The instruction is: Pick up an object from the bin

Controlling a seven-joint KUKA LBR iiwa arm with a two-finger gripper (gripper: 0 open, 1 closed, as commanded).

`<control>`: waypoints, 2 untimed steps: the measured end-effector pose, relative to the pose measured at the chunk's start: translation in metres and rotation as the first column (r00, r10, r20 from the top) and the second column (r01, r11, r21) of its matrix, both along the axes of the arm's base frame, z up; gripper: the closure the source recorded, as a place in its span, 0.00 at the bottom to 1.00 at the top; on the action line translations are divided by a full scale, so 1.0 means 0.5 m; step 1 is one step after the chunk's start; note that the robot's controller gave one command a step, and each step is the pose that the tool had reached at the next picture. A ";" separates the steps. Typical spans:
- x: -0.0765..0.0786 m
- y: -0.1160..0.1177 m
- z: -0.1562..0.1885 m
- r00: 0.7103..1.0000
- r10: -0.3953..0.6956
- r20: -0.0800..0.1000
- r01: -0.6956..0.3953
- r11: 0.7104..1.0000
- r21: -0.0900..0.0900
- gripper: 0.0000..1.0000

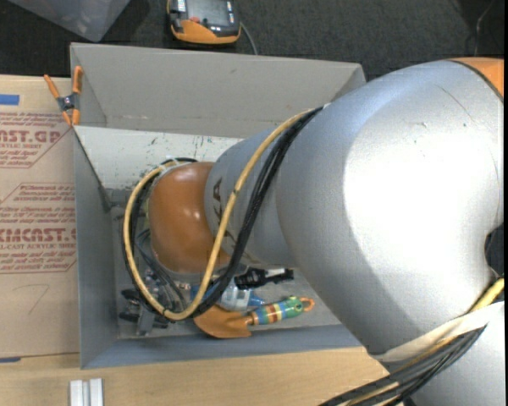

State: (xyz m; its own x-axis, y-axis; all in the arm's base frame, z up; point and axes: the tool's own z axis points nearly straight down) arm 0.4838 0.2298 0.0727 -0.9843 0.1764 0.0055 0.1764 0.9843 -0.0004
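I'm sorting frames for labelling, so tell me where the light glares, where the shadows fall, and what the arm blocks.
Camera view: broad soft glare on the arm's grey shell, a smaller shine on its orange cover; the bin lies in only mild shadow beneath them; the arm blocks most of the bin, leaving a striped toy lit by the near wall.

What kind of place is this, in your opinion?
Probably a robotics lab or test cell. A large grey robot arm reaches into a grey metal bin that holds small things such as a striped toy. An orange-and-black handheld device with a cable lies on the floor behind.
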 end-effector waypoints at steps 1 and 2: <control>0.000 0.000 0.000 1.000 0.000 0.000 0.000 1.000 0.000 1.00; -0.002 0.000 0.025 1.000 0.001 -0.003 -0.001 1.000 -0.001 1.00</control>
